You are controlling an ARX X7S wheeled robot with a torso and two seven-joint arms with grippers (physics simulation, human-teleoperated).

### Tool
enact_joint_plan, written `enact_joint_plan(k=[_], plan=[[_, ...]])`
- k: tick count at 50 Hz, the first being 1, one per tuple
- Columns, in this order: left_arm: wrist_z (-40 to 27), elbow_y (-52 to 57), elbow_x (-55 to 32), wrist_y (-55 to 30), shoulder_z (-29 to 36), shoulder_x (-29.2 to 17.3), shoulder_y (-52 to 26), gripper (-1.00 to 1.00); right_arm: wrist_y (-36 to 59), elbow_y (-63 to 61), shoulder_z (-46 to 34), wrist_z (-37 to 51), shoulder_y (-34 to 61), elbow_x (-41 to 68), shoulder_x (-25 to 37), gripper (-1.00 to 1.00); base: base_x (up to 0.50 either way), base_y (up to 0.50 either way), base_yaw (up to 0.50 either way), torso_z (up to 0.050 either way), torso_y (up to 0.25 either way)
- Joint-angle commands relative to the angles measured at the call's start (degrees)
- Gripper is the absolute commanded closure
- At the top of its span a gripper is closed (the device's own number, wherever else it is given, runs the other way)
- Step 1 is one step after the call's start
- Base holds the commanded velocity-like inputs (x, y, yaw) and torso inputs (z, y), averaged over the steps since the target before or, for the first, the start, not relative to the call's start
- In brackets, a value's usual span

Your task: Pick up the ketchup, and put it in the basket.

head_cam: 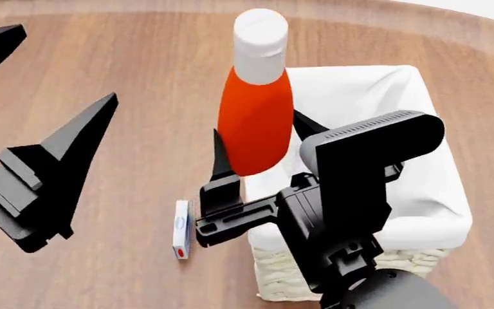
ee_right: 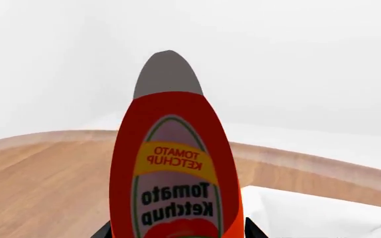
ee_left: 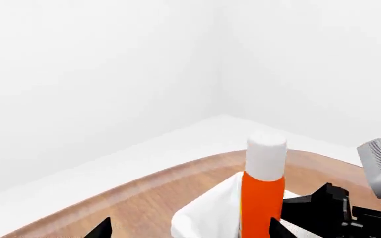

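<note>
The right pincer (head_cam: 256, 145) clamps the ketchup (head_cam: 256, 122) upright, above the basket (head_cam: 436, 212) edge; the left pincer (head_cam: 54, 90) gapes empty. Released here, the bottle may catch the rim and topple onto the surface (head_cam: 127, 270).

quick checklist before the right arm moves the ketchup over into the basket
1. Grip: right gripper jaws sit on either side of the ketchup, bottle lifted off the table. Ok.
2. Bottle upright: cap up, label readable in the right wrist view. Ok.
3. Position over the basket: bottle looks to be at its near-left edge, not over the middle. Not ok.
4. Basket interior free: only the white liner shows, part hidden by the arm. Cannot tell.
5. Left gripper out of the way: open, well to the side. Ok.
</note>
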Motion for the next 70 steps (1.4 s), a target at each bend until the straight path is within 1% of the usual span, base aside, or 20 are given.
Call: enact_joint_plan(k=[1, 4, 5, 8, 12, 14, 15, 16, 24, 32, 33, 34, 35, 42, 43, 47, 56, 59, 61, 70], plan=[[-5.2, 10.0, 5.5, 6.6, -1.4, -0.5, 13.3, -1.0, 2.0, 0.0, 2.1, 1.4, 1.6, 0.2, 0.8, 1.0, 0.0, 0.0, 0.0, 0.0, 0.0], [-4.7, 11.6, 9.0, 9.6, -1.5, -0.2, 19.0, -1.0, 2.6, 0.1, 2.6, 2.0, 2.3, 0.8, 0.8, 1.0, 0.0, 0.0, 0.0, 0.0, 0.0], [-4.6, 11.6, 9.1, 9.7, -1.6, -0.3, 19.2, -1.0, 2.6, 0.1, 2.5, 2.0, 2.3, 0.8, 0.8, 1.0, 0.0, 0.0, 0.0, 0.0, 0.0], [-3.8, 12.3, 13.7, 13.2, -1.6, 0.3, 25.8, -1.0, 3.5, 0.5, 3.0, 2.8, 3.4, 1.2, 0.9, 1.0, 0.0, 0.0, 0.0, 0.0, 0.003], [-2.9, 12.4, 16.5, 16.0, -1.8, 0.4, 30.6, -1.0, 4.5, 0.3, 3.2, 3.6, 4.2, 1.7, 1.0, 1.0, 0.0, 0.0, 0.0, 0.0, 0.0], [-2.1, 12.3, 19.9, 18.2, -1.5, 0.8, 34.7, -1.0, 5.1, 0.3, 3.4, 4.1, 4.9, 2.1, 1.0, 1.0, 0.0, 0.0, 0.0, 0.0, 0.0], [-2.0, 12.3, 20.0, 18.3, -1.5, 0.8, 34.8, -1.0, 5.1, 0.3, 3.4, 4.1, 4.9, 2.1, 1.0, 1.0, 0.0, 0.0, 0.0, 0.01, 0.0], [-1.5, 12.7, 23.1, 20.1, -1.3, 1.1, 37.5, -1.0, 5.5, 0.1, 3.6, 4.5, 5.3, 2.5, 1.0, 1.0, 0.0, 0.0, 0.0, 0.0, 0.0], [0.4, 12.6, 33.5, 29.9, -1.0, 2.4, 52.0, -1.0, 7.3, 0.2, 4.3, 5.3, 7.6, 4.2, 1.1, 1.0, 0.0, 0.0, 0.0, 0.0, 0.0], [1.3, 11.3, 39.5, 35.1, -0.2, 3.6, 59.1, -1.0, 9.3, 0.2, 3.7, 6.1, 9.9, 4.5, 1.3, 1.0, 0.0, 0.0, 0.0, 0.0, 0.0], [1.3, 11.5, 39.9, 35.4, 0.0, 3.6, 59.5, -1.0, 11.4, 0.4, 3.2, 7.8, 10.7, 4.5, 1.5, 1.0, 0.0, 0.0, 0.0, 0.0, 0.0], [1.4, 11.4, 40.3, 35.7, 0.1, 3.8, 59.9, -1.0, 10.2, 0.4, 3.3, 6.6, 10.5, 4.4, 1.5, 1.0, 0.0, 0.0, 0.0, 0.0, 0.0], [1.5, 11.3, 40.7, 35.9, 0.3, 3.9, 60.2, -1.0, 11.8, 0.5, 3.1, 7.9, 11.1, 4.7, 1.5, 1.0, 0.0, 0.0, 0.0, 0.0, 0.0], [1.6, 11.0, 42.1, 36.6, 0.7, 4.1, 61.0, -1.0, 12.5, 0.7, 3.4, 8.6, 11.8, 5.2, 1.6, 1.0, 0.0, 0.0, 0.0, 0.0, 0.001], [1.5, 11.3, 42.1, 37.5, 0.4, 3.9, 62.1, -1.0, 14.8, 1.0, 3.9, 11.2, 12.8, 6.2, 1.2, 1.0, 0.0, 0.0, 0.0, 0.0, 0.0], [1.3, 10.9, 41.7, 38.2, -0.2, 3.7, 62.7, -1.0, 17.7, 2.4, 3.9, 12.3, 14.9, 7.7, 1.1, 1.0, 0.0, 0.0, 0.0, 0.0, 0.0], [1.6, 11.1, 40.8, 39.1, -0.3, 3.9, 63.0, -1.0, 31.6, 8.3, 6.8, 21.4, 23.9, 15.8, 0.0, 1.0, 0.0, 0.0, 0.0, 0.0, 0.0], [3.4, 9.1, 43.2, 41.4, 0.7, 5.0, 64.6, -1.0, 32.2, 9.3, 6.8, 21.0, 25.1, 16.3, 0.0, 1.0, 0.0, 0.0, 0.0, 0.0, 0.0], [1.9, 10.9, 40.9, 39.1, 0.3, 4.3, 62.7, -1.0, 33.9, 11.0, 7.4, 22.1, 26.0, 17.7, -0.4, 1.0, 0.0, 0.0, 0.0, 0.0, 0.0], [2.3, 10.7, 40.4, 39.5, 0.5, 4.5, 62.8, -1.0, 38.5, 18.2, 8.2, 24.0, 29.9, 21.1, -2.2, 1.0, 0.0, 0.0, 0.0, 0.0, 0.001]])
